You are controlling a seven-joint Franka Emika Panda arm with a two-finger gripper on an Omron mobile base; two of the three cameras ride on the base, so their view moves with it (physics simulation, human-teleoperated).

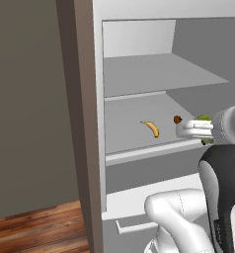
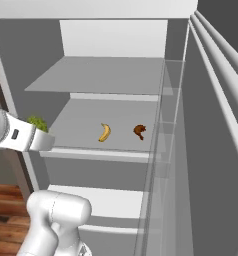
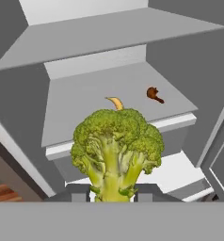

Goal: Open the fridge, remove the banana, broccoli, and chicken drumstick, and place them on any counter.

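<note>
So the gripper [image 3: 112, 192] is clamped on the broccoli [image 3: 116, 149], pinching the pale stem right between the fingertips with the green head sticking up past them. From the base views the hand sits at the front edge of the middle shelf, and you can see a bit of green poking out behind the wrist. Fridge [image 2: 116, 75] door's wide open, so that part's done. I'd say we're on the first item of three: picked up, not yet carried out.

Next move, as I see it: pull straight back out of the fridge without clipping the shelf lip just under the hand, then turn toward a counter and set it down. None of the views has a counter in them, so the base probably has to swing round.

Beyond the gripper, further back on the same shelf, the banana [image 3: 116, 102] lies with the drumstick [image 3: 154, 94] to the right of it, about as deep in.
</note>
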